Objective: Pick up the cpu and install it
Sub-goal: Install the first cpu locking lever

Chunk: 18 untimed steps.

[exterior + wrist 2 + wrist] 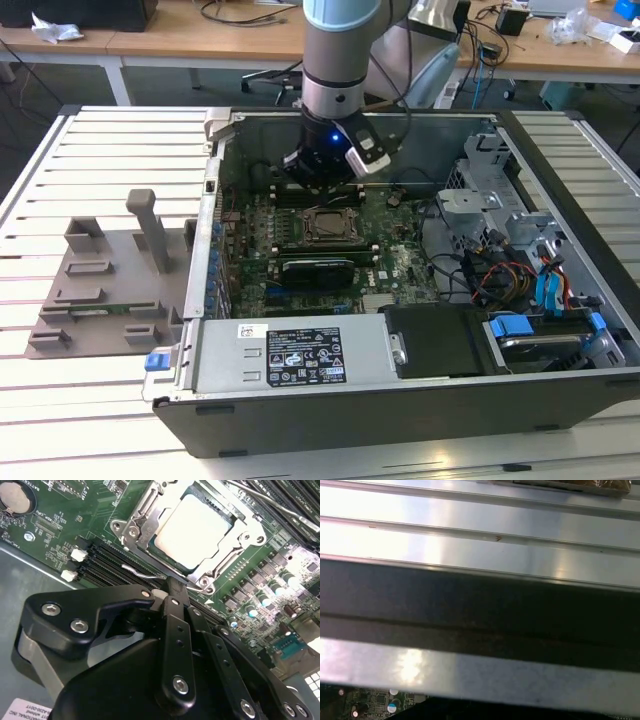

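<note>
The cpu, a flat square chip with a silvery top, lies inside the metal socket frame on the green motherboard in the second wrist view. In the exterior view the socket sits mid-board inside the open computer case. My gripper hangs just beside the socket's edge. Its black fingers are drawn together, with nothing visibly held between them. A thin wire lever lies on the board right by the fingertips. In the exterior view the gripper is above the board, just behind the socket.
A long black expansion card lies in front of the socket. A grey plastic tray with upright posts rests on the slatted table at the exterior view's left. The power supply and the drive cage with cables crowd the case.
</note>
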### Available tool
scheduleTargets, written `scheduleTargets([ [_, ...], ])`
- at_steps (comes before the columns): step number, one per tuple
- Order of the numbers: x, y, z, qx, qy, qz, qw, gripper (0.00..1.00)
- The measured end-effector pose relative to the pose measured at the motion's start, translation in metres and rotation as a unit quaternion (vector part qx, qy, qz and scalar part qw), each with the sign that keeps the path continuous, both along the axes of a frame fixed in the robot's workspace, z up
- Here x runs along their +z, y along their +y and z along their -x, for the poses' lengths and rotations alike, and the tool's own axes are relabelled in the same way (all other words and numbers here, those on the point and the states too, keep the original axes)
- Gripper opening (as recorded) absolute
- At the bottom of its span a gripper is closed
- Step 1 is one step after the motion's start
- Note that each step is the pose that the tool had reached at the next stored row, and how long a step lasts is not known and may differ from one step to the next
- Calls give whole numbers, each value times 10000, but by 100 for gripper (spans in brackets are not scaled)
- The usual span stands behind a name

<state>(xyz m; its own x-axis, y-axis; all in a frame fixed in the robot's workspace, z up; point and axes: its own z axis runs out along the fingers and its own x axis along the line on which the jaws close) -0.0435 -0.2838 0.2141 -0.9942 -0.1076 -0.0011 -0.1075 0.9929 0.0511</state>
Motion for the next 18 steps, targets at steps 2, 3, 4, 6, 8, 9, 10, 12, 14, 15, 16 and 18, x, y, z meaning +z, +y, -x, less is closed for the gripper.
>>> scheduleTargets([
  [2, -6, 0, -17, 0, 1, 1, 10000, 11],
  [3, -11, 0, -31, 1, 1, 0, 10000, 11],
  [4, -14, 0, -42, 1, 2, 0, 10000, 11],
  [6, -20, 0, -65, 0, 4, 0, 10000, 11],
  [8, -26, 0, -90, 0, 5, 0, 10000, 11],
  [9, -29, 0, -99, 0, 5, 0, 10000, 11],
  [10, -32, 0, -113, 0, 6, 0, 10000, 11],
  [12, -40, 0, -142, 0, 9, 0, 10000, 11],
  [14, -49, 0, -168, 0, 13, 0, 10000, 11],
  [15, -54, 0, -179, 0, 15, 0, 10000, 11],
  [16, -60, 0, -190, 0, 16, 0, 10000, 11],
  [18, -74, 0, -215, 0, 20, 0, 10000, 11],
])
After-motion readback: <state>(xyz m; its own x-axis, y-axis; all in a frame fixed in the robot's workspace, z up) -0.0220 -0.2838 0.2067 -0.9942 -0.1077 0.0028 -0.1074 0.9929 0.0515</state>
